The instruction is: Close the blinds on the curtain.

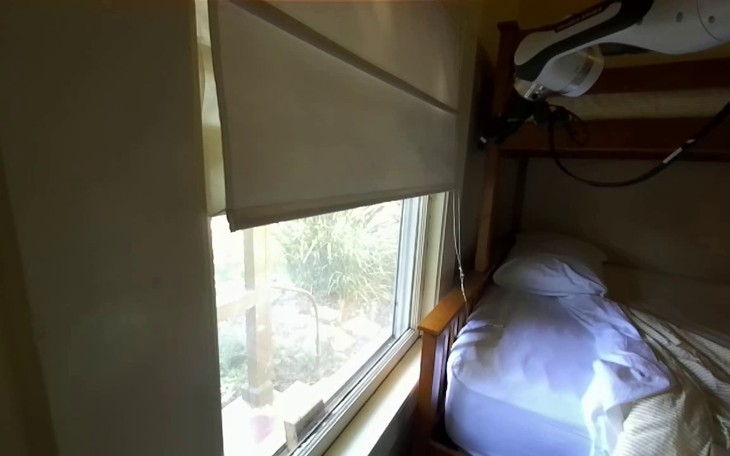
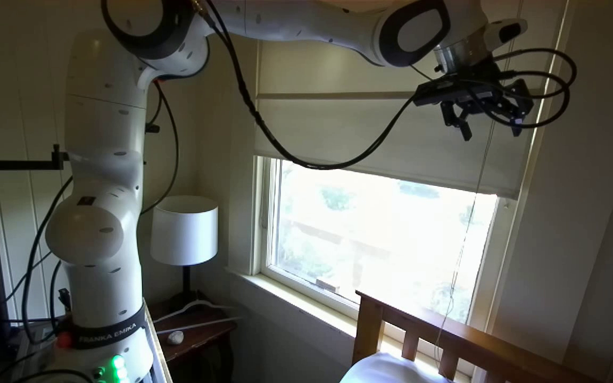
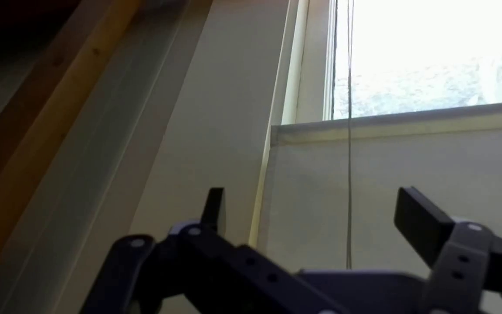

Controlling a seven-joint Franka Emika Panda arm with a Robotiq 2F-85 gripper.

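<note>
Gaping nearest the wrist camera: black gripper (image 3: 312,205), its two fingers (image 3: 423,222) spread well apart. Thin cord (image 3: 349,174) shows in the gap in that view; whether it passes between the tips or lies beyond them, cannot tell. White arm (image 2: 104,223) reaches across an exterior view with the gripper at its end, fingertips downward; black cable (image 2: 317,166) sags in a loop beneath. Gripper stands high, level with the blinds (image 1: 339,133) in both exterior views; against the bunk timber (image 1: 631,135) too dark to read closely. Bed (image 1: 511,405) next, white-covered, rumpled in places, pillow (image 1: 552,269) at the far end, slatted wooden rail (image 1: 450,310) along the side by the window (image 2: 381,234). Lamp (image 2: 184,234) with white drum shade on a small reddish-brown table (image 2: 205,335), in the corner past the arm's base. Cord hangs in front of the blinds, drops past their bottom edge and trails slack down to the rail. Blinds themselves: plain beige-grey fabric, lying across the upper part of the window, full width, a darker band crossing them higher up. Straight hem stops partway down; glass shows beneath it, down to the pale sill (image 2: 301,305). Farthest out, through the panes: washed-out greenery (image 1: 339,253) and a pale upright post (image 1: 257,316), blurred by glare.
</note>
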